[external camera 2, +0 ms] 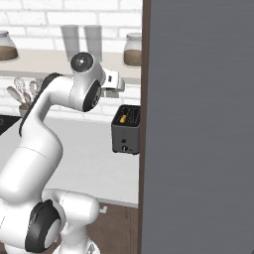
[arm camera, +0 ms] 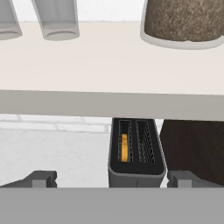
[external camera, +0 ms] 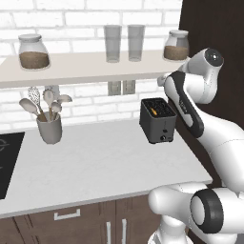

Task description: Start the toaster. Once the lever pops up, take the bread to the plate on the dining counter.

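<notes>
Jaws point(arm camera: 112, 180) are seen spread wide, nothing gripped, hovering above the toaster point(arm camera: 136, 151). Bread point(arm camera: 124, 147) is sunk in the toaster's left slot, looking light and crumbly, so it's probably best pinched gently by its top edge.

Dark grey toaster point(external camera: 158, 120) stands upright, bread point(arm camera: 124, 147) in one slot.

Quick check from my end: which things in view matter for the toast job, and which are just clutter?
For the job: toaster; bread in its slot; open claw above.

Clutter: two jars, two glasses, utensil holder, stovetop, wall sockets.
</notes>
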Tool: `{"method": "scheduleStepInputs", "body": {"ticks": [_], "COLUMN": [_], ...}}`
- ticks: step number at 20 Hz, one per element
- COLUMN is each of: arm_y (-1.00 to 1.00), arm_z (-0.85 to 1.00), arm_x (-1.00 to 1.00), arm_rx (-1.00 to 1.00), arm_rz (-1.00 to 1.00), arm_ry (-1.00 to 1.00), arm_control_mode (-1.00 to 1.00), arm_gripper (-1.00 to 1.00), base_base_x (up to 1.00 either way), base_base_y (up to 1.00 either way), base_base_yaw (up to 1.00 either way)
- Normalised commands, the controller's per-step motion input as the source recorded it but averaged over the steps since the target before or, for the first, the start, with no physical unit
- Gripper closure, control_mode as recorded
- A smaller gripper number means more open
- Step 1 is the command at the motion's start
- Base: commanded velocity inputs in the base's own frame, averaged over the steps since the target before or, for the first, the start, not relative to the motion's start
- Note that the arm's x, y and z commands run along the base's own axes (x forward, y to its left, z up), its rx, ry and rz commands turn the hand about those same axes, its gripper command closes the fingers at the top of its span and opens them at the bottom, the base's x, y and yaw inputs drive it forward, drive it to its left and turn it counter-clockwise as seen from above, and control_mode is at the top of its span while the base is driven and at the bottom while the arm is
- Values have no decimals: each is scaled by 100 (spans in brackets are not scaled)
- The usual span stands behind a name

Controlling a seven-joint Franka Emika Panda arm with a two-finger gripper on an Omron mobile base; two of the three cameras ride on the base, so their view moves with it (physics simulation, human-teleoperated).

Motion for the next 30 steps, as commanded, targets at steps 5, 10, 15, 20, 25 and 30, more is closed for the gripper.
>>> {"method": "scheduleStepInputs", "body": {"ticks": [5,10,15,20,25,30], "arm_y": [0,0,0,0,0,0], "arm_z": [0,0,0,0,0,0], "arm_x": [0,0,0,0,0,0], "arm_rx": [0,0,0,0,0,0], "arm_rz": [0,0,0,0,0,0], "arm_ry": [0,0,0,0,0,0], "arm_control_mode": [-100,-100,-100,-100,-100,-100], "arm_gripper": [-100,-100,-100,-100,-100,-100], "base_base_x": [0,0,0,0,0,0], "base_base_y": [0,0,0,0,0,0], "base_base_yaw": [0,0,0,0,0,0]}}
